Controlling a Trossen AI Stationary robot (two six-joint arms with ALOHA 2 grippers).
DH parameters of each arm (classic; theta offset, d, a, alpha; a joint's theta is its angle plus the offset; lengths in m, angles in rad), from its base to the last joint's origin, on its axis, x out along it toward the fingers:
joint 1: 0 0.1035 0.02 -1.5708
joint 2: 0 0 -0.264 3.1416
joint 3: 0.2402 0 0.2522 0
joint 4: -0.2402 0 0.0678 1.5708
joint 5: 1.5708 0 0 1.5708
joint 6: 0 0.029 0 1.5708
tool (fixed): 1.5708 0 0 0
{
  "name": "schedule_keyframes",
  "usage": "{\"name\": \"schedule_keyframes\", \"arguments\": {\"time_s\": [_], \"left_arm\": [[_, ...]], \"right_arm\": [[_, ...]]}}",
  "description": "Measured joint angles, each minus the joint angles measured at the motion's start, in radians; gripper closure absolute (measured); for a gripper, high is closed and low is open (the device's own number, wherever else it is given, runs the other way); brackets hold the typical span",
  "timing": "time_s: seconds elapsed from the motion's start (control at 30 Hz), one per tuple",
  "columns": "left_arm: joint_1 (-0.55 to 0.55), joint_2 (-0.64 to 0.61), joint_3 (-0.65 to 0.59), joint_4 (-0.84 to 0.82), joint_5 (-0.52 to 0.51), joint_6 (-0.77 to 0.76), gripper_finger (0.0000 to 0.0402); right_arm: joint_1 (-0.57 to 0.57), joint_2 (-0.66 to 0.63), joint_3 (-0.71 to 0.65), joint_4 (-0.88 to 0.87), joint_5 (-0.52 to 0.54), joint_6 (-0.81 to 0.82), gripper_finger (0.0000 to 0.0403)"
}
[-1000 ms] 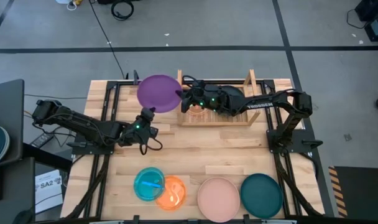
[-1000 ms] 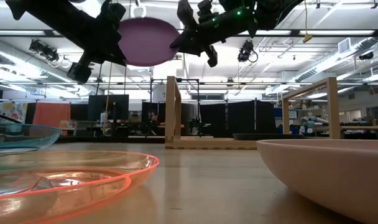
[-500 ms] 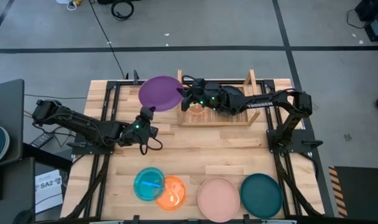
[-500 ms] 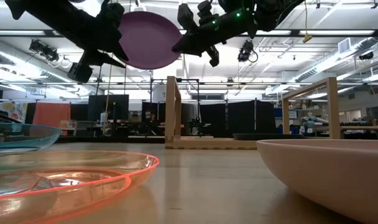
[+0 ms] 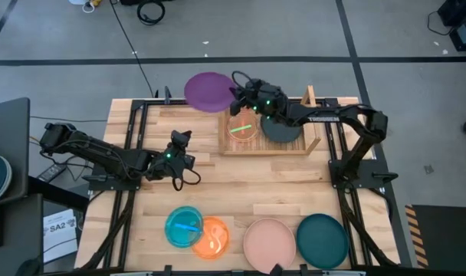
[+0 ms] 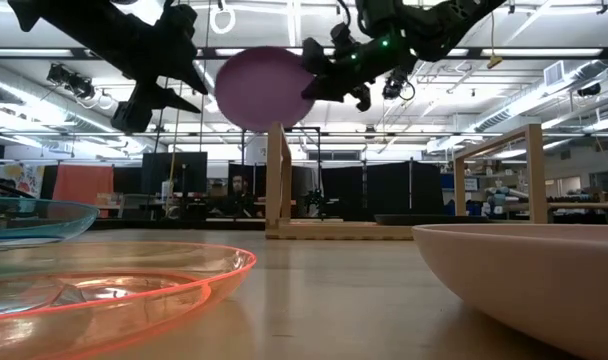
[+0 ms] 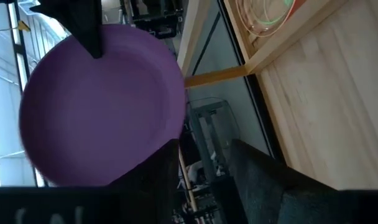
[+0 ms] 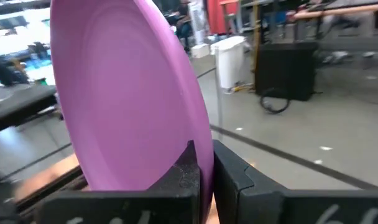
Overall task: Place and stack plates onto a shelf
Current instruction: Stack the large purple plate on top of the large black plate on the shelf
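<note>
The right end effector (image 5: 234, 95) is clamped on the purple plate (image 5: 208, 91) beside the shelf (image 5: 308, 98); the left end effector (image 5: 179, 136) is apart.

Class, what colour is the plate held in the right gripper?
Purple; the plate shows best in the right wrist view.

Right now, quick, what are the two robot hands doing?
Left gripper: open, holding nothing.
Right gripper: shut on the purple plate, held up beside the shelf.
</note>
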Motion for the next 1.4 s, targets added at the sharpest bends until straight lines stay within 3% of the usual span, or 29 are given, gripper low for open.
{"name": "schedule_keyframes", "arguments": {"time_s": [0.2,0.4,0.7,1.0,1.4], "left_arm": [[0.000,0.000,0.000,0.000,0.043,-0.089,0.0248],[0.000,0.000,0.000,0.001,0.097,-0.103,0.0248],[0.000,0.000,0.000,0.001,0.100,-0.104,0.0248],[0.000,0.000,0.000,0.001,0.100,-0.104,0.0248],[0.000,0.000,0.000,0.001,0.100,-0.105,0.0248]], "right_arm": [[-0.082,-0.107,0.000,-0.158,-0.002,-0.044,0.0379],[-0.167,-0.277,0.000,-0.486,-0.016,-0.067,0.0379],[-0.341,-0.457,0.000,-0.939,-0.135,-0.060,0.0379],[-0.449,-0.383,0.000,-1.197,-0.257,-0.115,0.0378],[-0.456,-0.230,0.000,-1.253,-0.303,-0.173,0.0378]]}}
